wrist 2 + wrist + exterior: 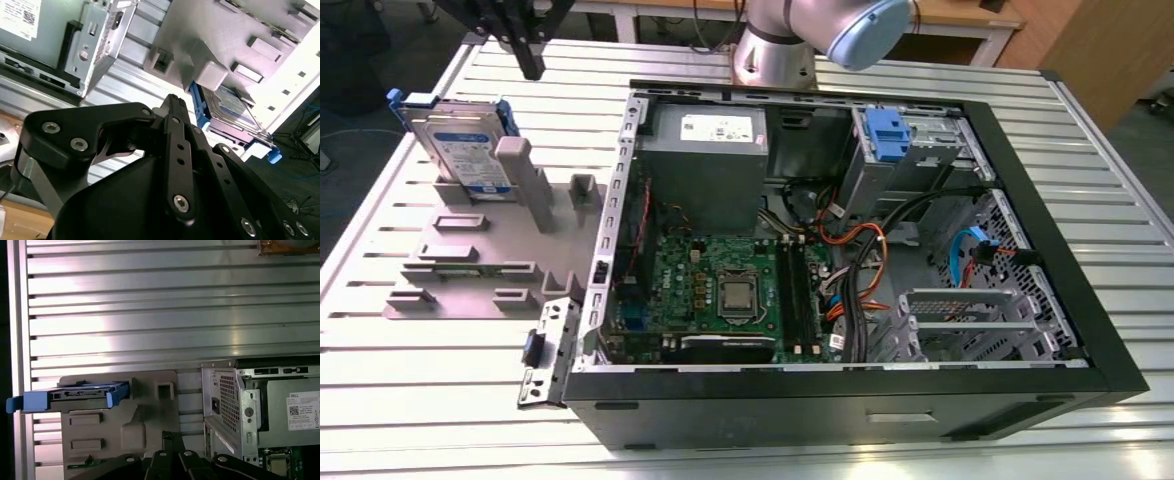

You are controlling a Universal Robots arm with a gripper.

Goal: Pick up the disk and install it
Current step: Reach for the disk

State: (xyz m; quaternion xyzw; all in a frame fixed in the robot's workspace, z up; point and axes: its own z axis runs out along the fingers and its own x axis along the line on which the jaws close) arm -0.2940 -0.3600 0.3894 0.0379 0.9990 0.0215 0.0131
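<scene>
The disk (464, 148) is a silver drive with a white-and-blue label and blue side rails. It stands on edge in a slot of the grey holder (460, 272) at the exterior view's left. In the first wrist view the disk (82, 396) shows edge-on, and in the second wrist view the disk (232, 107) lies behind a holder post. My black gripper (530, 62) hangs in the air above and beyond the disk, clear of it. Its fingers meet at a tip in both wrist views (169, 436) (173, 99), shut with nothing in them.
An open computer case (854, 398) lies on the slatted metal table (440, 400), to the right of the holder. Inside are a grey power supply (707, 150), a green mainboard (720, 290), cables, and a drive cage with a blue latch (887, 135).
</scene>
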